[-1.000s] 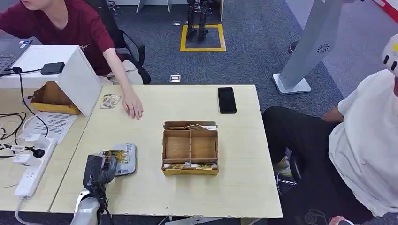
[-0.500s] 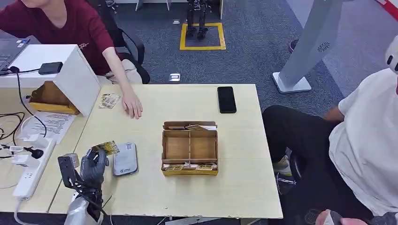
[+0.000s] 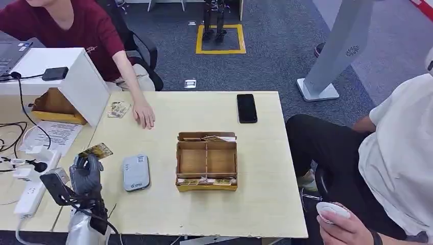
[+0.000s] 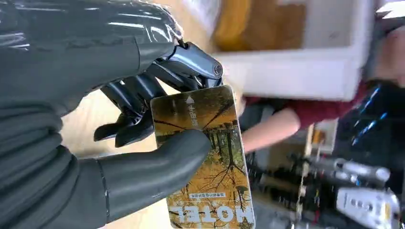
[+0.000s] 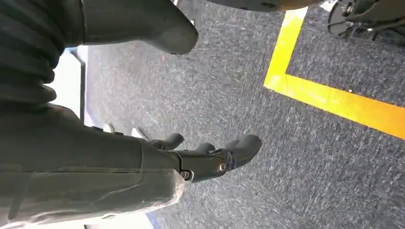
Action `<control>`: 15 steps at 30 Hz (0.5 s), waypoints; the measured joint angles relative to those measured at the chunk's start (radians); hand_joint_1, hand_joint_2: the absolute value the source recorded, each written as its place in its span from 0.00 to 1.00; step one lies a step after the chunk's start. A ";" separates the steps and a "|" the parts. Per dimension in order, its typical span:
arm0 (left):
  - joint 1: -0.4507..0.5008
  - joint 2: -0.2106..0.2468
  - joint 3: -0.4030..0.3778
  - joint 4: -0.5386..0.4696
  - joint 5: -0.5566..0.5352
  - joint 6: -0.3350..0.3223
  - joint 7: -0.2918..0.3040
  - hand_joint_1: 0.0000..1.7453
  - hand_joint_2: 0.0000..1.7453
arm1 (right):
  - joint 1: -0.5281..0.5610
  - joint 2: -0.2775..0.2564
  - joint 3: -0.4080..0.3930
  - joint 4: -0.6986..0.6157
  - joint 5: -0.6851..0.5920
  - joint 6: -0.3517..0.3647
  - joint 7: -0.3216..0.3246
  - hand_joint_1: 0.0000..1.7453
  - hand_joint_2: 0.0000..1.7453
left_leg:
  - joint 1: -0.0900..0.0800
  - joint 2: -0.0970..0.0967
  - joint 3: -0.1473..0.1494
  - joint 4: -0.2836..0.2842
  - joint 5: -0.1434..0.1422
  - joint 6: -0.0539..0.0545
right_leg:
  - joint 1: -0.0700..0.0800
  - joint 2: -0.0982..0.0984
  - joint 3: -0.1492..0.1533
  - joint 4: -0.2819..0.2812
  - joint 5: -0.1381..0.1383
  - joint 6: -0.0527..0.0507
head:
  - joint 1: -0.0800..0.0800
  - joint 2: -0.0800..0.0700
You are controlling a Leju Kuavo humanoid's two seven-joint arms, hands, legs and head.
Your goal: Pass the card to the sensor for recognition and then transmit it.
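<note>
On the pale wooden desk (image 3: pixel 214 109), the left hand (image 3: pixel 86 173) is pinching the yellow hotel card (image 3: pixel 95 150) at nine o'clock of the grey sensor pad (image 3: pixel 136 172), apparently with handover outstanding; the right hand (image 5: pixel 210 155) is hanging spread, holding nothing.

Black phone (image 3: pixel 246 108), cardboard organizer (image 3: pixel 207 162)

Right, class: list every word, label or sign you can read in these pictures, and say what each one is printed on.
"HOTEL": on the card that the left hand pinches, seen upside down in the left wrist view.
A small white arrow with a line of small characters beside it, also on that card: too small to read.
Markings on the grey sensor on the table: too small to read.
Printed paper sheet: blurred, unreadable.
</note>
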State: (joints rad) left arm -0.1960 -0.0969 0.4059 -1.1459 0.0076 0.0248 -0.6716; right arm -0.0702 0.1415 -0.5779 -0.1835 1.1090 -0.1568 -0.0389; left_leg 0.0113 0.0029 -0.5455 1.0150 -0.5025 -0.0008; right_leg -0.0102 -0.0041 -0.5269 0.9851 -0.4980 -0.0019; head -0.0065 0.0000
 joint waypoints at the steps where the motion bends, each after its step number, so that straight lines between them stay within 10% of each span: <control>1: -0.011 -0.001 0.000 -0.010 -0.067 0.079 -0.016 1.00 1.00 | -0.001 0.001 0.000 -0.001 0.005 0.002 0.000 0.00 1.00 | 0.000 0.000 0.000 0.000 0.000 0.000 | 0.000 0.000 0.000 0.000 0.000 -0.001 | 0.000 0.000; 7: -0.051 0.034 -0.089 -0.053 -0.618 0.629 -0.030 1.00 1.00 | -0.009 0.006 0.003 -0.001 0.066 0.018 0.006 0.00 1.00 | 0.000 0.000 0.000 0.000 0.000 0.000 | 0.000 0.000 0.000 0.000 0.001 -0.001 | 0.000 0.000; 15: -0.100 0.010 -0.017 -0.128 -1.257 0.665 -0.030 1.00 1.00 | -0.028 0.012 0.010 -0.002 0.119 0.034 0.021 0.00 1.00 | 0.000 0.002 0.000 0.000 0.000 0.000 | 0.000 0.002 -0.001 0.001 0.001 -0.001 | 0.000 0.000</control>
State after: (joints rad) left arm -0.2964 -0.0866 0.3888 -1.2738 -1.2492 0.6897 -0.7015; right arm -0.0979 0.1537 -0.5680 -0.1850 1.2280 -0.1228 -0.0179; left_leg 0.0112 0.0046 -0.5458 1.0153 -0.5024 -0.0008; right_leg -0.0102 -0.0021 -0.5276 0.9856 -0.4972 -0.0027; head -0.0065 0.0000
